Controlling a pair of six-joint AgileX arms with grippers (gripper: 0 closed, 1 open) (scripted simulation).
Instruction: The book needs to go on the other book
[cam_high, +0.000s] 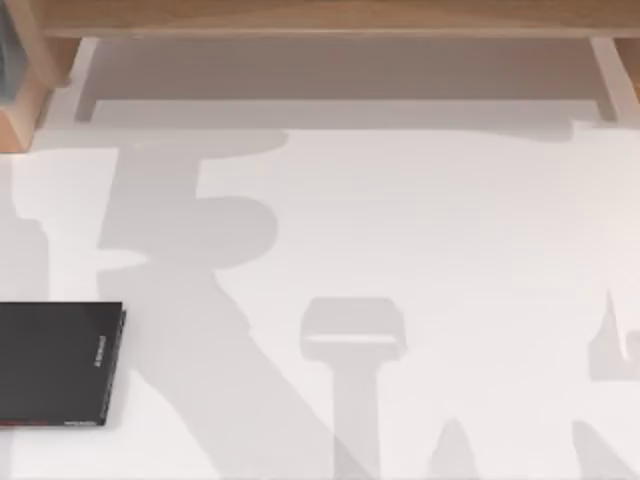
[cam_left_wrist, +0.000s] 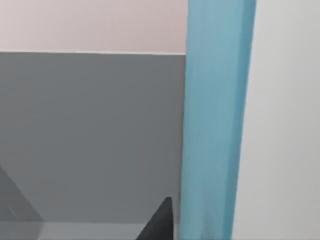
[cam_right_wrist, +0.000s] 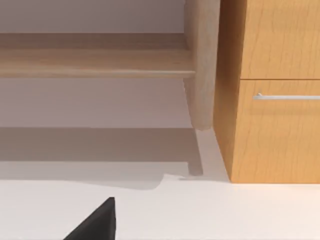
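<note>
The task looks unfinished: the other book (cam_high: 55, 362) lies bare at the table's (cam_high: 420, 230) left edge, while the book (cam_left_wrist: 215, 125) stands close before the left wrist camera, both grippers' jaw states impossible to tell.

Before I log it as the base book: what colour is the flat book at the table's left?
Black, with small pale lettering near its spine edge; top view shows it best.

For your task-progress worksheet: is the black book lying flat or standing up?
Flat. In the top view the black book shows part of its cover face-up on the white table, near the left edge.
</note>
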